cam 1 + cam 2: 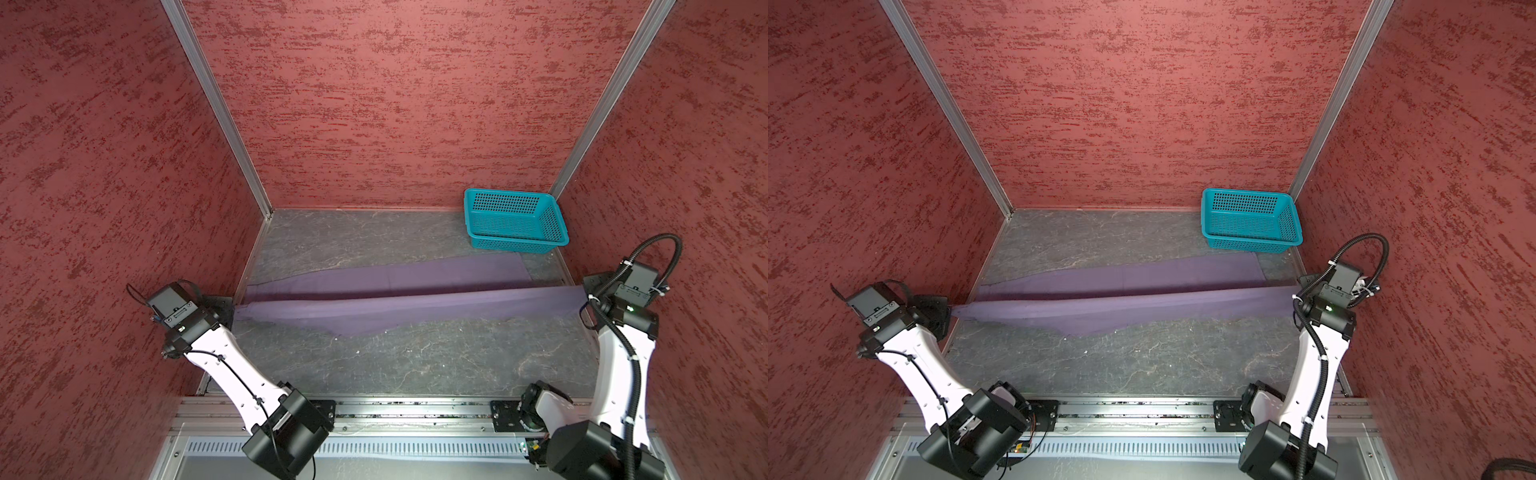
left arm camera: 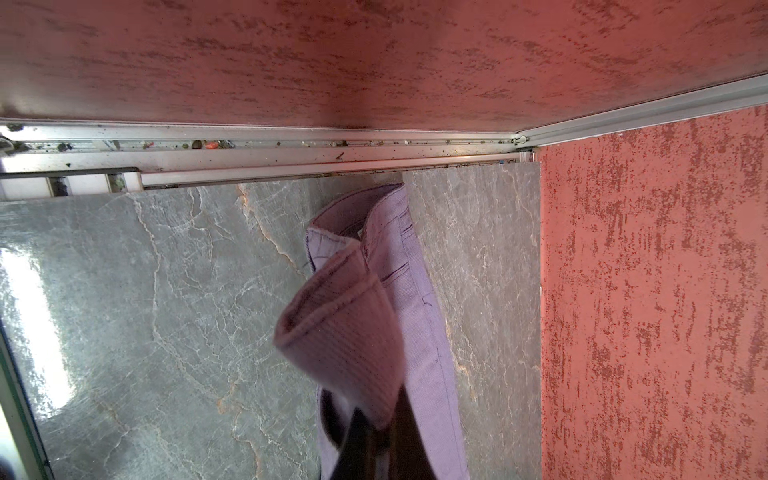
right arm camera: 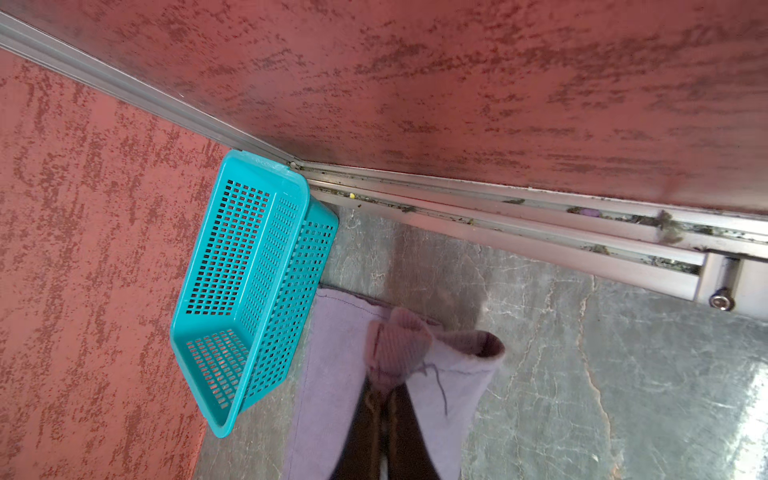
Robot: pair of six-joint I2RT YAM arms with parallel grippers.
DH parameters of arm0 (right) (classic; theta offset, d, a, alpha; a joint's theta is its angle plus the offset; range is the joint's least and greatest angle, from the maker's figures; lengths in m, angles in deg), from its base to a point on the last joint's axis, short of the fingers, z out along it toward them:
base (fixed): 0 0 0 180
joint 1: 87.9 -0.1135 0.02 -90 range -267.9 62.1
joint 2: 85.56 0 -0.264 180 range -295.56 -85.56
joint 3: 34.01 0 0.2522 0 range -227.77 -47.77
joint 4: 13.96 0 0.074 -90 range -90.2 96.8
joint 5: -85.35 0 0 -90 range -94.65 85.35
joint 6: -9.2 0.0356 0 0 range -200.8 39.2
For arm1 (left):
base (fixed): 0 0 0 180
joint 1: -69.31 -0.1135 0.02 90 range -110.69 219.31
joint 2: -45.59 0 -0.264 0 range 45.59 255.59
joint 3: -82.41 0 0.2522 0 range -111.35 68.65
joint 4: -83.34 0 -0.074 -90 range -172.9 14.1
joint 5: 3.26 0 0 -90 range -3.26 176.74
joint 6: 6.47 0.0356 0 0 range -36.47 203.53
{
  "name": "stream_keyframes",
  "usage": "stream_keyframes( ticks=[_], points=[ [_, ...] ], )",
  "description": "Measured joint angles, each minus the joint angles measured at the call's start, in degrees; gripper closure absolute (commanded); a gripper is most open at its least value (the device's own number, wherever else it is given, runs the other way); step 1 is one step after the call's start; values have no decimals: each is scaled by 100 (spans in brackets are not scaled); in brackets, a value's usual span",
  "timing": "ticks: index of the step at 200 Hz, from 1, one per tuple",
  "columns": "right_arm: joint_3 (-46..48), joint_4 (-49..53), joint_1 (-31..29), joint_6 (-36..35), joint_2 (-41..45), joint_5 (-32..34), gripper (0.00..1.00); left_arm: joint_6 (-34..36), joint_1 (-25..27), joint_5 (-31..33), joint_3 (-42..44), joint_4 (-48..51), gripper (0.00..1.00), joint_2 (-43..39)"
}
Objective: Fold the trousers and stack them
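We have the pair of muted purple soft cloth trousers (image 1: 395, 309) drawn out lengthwise across the grey marbled tabletop (image 1: 415, 365), from one side wall to the other. The left gripper (image 2: 365, 446) is clamped on the waistband end, where the wrist view shows the thick stitched band curling over the dark fingers (image 2: 351, 436). The right gripper (image 3: 384, 432) is clamped on a leg hem, with a loose thread hanging from it.

In both top views the near leg runs as a taut band between the two grips, and its lower edge sags in the middle toward the table. The far leg (image 1: 1121, 272) lies flat behind it, its end just short of the teal perforated plastic basket (image 1: 515, 220) in the far right corner.

We judge the cloth light and limp. It keeps no shape of its own, it droops wherever we do not hold it, and it stretches only as far as we pull. It does not look slippery or fragile, though a thin pinch on a single layer could slide free.

The waistband and the hems are the thickest and firmest parts, so we think they are the best places to grip. For the fold, holding both layers at a corner should keep the legs aligned.
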Motion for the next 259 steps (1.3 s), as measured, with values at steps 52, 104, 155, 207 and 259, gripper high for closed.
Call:
stream_keyframes(
  ticks=[52, 104, 155, 207, 259],
  points=[
    [46, 0, 2, 122, 192, 0, 100, -31, -149, 116, 109, 61, 100, -304],
    [295, -50, 7, 236, 68, -37, 100, -114, -192, 94, 295, -33, 100, -195],
    [304, -411, 4, 280, -590, -317, 100, -284, 81, 68, 321, -304, 100, 168],
    [240, -883, -125, 280, -1460, -402, 100, -457, 946, 560, 219, -682, 100, 649],
    [-173, -1294, -573, 299, -2380, -400, 100, -527, 1303, 1001, 142, -903, 100, 1069]
  ],
)
